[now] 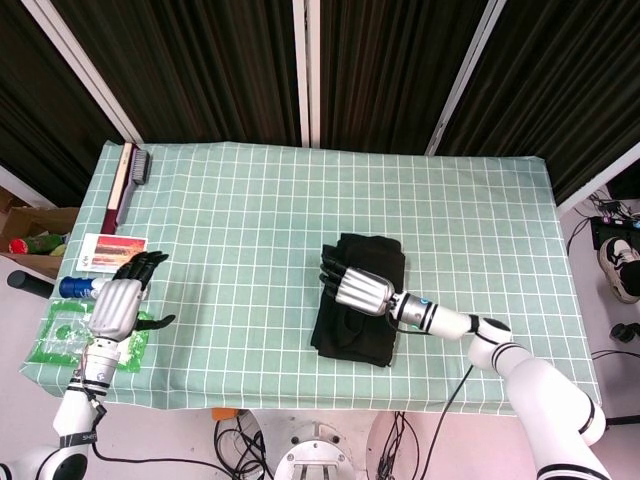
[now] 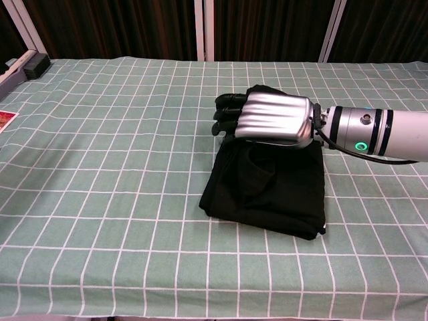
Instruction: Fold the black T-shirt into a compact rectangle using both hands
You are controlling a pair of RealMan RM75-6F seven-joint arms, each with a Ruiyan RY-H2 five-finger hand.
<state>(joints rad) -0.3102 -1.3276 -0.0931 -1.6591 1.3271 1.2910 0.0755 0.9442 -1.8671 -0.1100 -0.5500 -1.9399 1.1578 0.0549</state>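
The black T-shirt (image 1: 355, 338) (image 2: 267, 190) lies folded into a narrow rectangle on the green checked tablecloth (image 1: 240, 230), right of the middle. My right hand (image 1: 360, 290) (image 2: 274, 119) lies palm down across its upper half. The fingers (image 2: 226, 115) reach over the shirt's left edge and bend slightly downward. I see no cloth pinched in them. My left hand (image 1: 118, 305) hovers at the table's left edge with fingers spread, holding nothing. It shows only in the head view.
A long-handled brush (image 1: 125, 178) lies at the back left corner. A printed card (image 1: 112, 250), a blue cylinder (image 1: 78, 287) and a green packet (image 1: 58, 338) sit around my left hand. A cardboard box (image 1: 30, 240) stands off the table's left side.
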